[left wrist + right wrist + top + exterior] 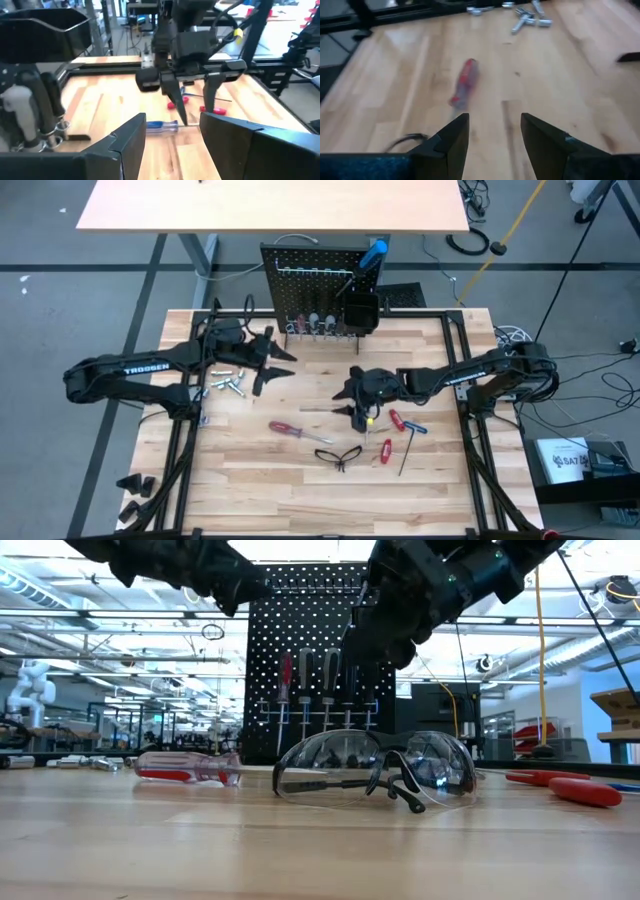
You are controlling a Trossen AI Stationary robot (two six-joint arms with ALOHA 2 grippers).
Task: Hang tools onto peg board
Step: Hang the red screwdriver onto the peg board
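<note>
A: Red-handled screwdriver (285, 428) lies loose mid-table, peg board (310, 275) upright at far edge w/ a few tools hung. Step?

B: Reach, I'd judge. Right gripper (356, 412) hovers nearby, jaws apart, empty. Left gripper (277, 364) also parted, holding nothing, nr the board.

A: Next?

B: Probably drop over the handle, close. Wood-plank table (250, 480); open lab behind.
</note>
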